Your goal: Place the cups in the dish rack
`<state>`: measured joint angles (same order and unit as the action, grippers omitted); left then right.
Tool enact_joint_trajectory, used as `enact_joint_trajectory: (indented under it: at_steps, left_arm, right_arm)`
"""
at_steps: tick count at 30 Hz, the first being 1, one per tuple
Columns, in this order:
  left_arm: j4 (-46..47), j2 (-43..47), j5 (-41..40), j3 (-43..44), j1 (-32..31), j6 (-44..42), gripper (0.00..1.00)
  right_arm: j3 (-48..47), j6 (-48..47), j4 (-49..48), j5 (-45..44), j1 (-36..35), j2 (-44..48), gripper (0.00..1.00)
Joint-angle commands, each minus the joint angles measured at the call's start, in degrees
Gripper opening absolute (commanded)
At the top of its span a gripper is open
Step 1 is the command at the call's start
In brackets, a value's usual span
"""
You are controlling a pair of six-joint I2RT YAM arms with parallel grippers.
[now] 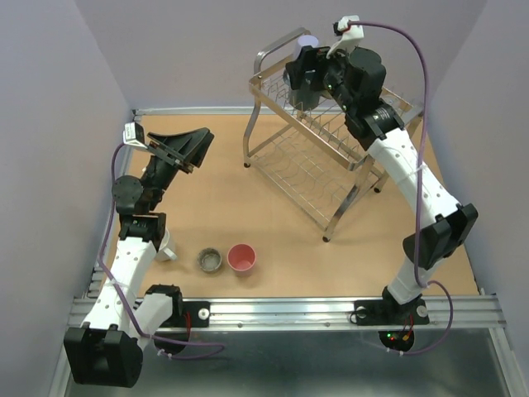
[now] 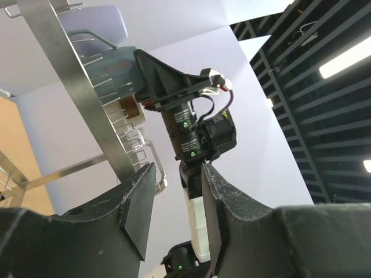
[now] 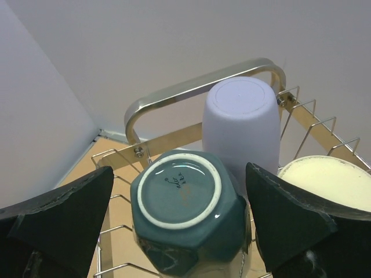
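Three cups sit upside down at the handle end of the rack's [image 1: 307,169] top tier. A lavender cup [image 3: 240,124] is hard against the looped handle [image 3: 191,90]. A dark teal cup [image 3: 191,237] is just in front of it, and a cream cup [image 3: 327,182] shows only as a pale base at the right edge of the right wrist view.

Right tool [image 3: 179,168]: over that end of the top tier, fingers spread wide to either side of the teal cup. The left finger is clear of the cup. The right finger is just beside it; I cannot tell whether they touch.

Left tool [image 2: 178,174]: raised off the worktop [image 1: 215,198] and aimed toward the rack. Its fingers are set a little apart with nothing between them.

Three more cups stand on the worktop near the front edge, well apart from the rack. A pink cup [image 1: 241,257] is upright, with a short metal cup [image 1: 210,260] just to its left. A white mug [image 1: 166,246] is partly hidden beneath the left arm.

The rack stands at the far right of the worktop, angled, and its lower tier holds no cup that I can see.
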<state>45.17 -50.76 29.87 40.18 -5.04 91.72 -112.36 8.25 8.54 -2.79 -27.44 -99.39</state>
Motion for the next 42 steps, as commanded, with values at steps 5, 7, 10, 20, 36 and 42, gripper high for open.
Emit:
enact_joint_trajectory:
  at_steps: [5,7,10,20,36,42]
  left_arm:
    - [-3.32,1.63,2.47,3.41,1.08,-5.39,0.47]
    - [-14.58,1.02,4.14,6.91,1.52,-10.83,0.45]
    - [-43.86,-3.36,4.33,19.37,-0.05,-33.04,0.44]
    - [-89.01,-10.49,-16.15,31.90,-14.90,-64.82,0.45]
    - [-94.83,-9.26,-23.71,16.42,-35.48,-58.85,0.45]
    - [-94.30,-11.46,-27.05,13.96,-35.92,-60.17,0.45]
  right_arm:
    - [-4.63,-0.08,-3.09,-0.20,0.11,6.93,1.00]
    - [-5.24,-0.86,-3.09,-1.51,0.19,7.98,1.00]
    - [-5.42,-1.31,-3.17,-4.50,0.11,11.23,1.00]
    - [15.81,5.19,-2.47,-8.28,0.11,33.90,1.00]
    - [21.65,8.01,5.35,-10.48,0.11,39.10,1.00]
    - [21.92,8.01,5.61,-10.66,0.11,39.28,1.00]
